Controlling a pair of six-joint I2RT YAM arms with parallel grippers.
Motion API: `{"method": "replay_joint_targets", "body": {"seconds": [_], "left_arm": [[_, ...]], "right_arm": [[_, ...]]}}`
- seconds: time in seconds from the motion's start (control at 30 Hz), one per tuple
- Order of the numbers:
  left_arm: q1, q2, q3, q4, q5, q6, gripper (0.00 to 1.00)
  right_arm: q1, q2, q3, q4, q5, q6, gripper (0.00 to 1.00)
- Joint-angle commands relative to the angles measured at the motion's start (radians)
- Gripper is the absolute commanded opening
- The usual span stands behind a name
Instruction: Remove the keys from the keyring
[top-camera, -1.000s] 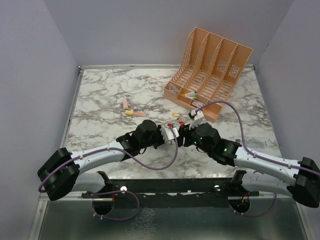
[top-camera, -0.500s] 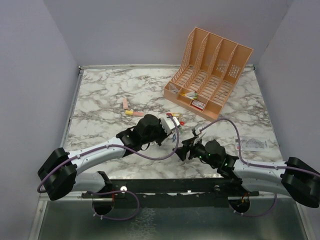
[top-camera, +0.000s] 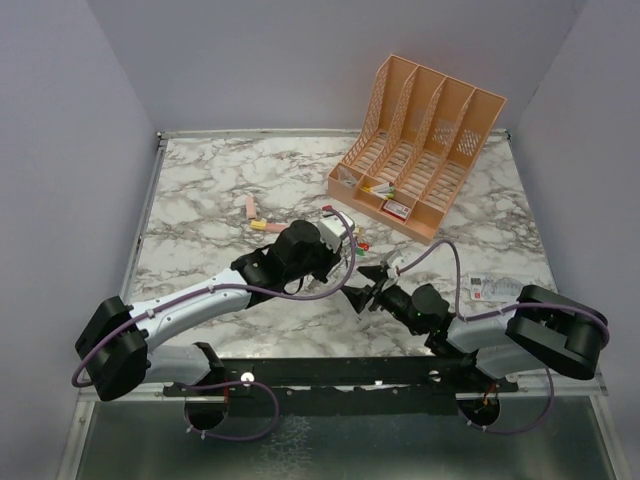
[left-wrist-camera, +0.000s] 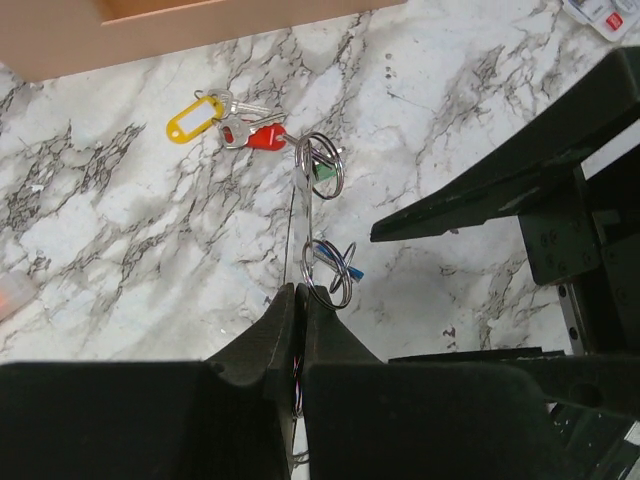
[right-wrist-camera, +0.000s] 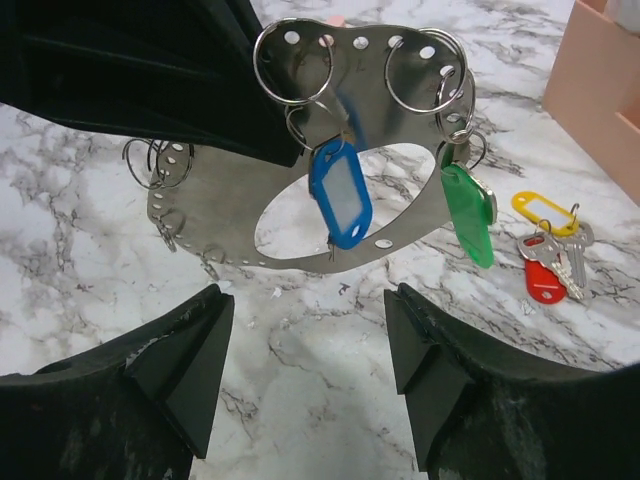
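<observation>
Top view: the left gripper (top-camera: 333, 242) hangs mid-table, with the right gripper (top-camera: 363, 293) at its five o'clock and the file organiser (top-camera: 420, 140) toward one.

Left wrist: the jaws are clenched on the keyring (left-wrist-camera: 299, 215), which is seen edge-on and runs toward twelve. Two loose keys (left-wrist-camera: 237, 126) lie on the marble at eleven.

Right wrist: the right gripper's jaws are spread, grasping nothing. The keyring hangs at twelve, carrying a blue-tagged key (right-wrist-camera: 340, 195) and a green-tagged key (right-wrist-camera: 467, 210).

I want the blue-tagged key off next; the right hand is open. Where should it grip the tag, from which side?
Probably the long edges of the blue tag, straight on: it hangs free from the keyring, broad face toward the open right hand, clear of the green tag.
</observation>
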Motion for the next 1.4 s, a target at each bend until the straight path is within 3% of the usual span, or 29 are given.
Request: {"method": "replay_joint_targets", "body": {"seconds": [0.0, 0.27, 0.83, 1.37], "left_arm": [[0.003, -0.011, 0.040, -0.028, -0.064, -0.096, 0.00], [0.004, -0.017, 0.044, -0.030, -0.062, -0.115, 0.00], [0.004, -0.023, 0.042, -0.030, -0.037, -0.117, 0.00], [0.004, -0.019, 0.042, -0.030, -0.028, -0.117, 0.00]], "right_arm": [[0.034, 0.074, 0.030, 0.184, 0.109, -0.092, 0.69], [0.061, 0.237, 0.076, 0.365, 0.212, -0.175, 0.67], [0.068, 0.387, 0.103, 0.539, 0.239, -0.193, 0.37], [0.068, 0.362, 0.122, 0.533, 0.200, -0.209, 0.43]]}}
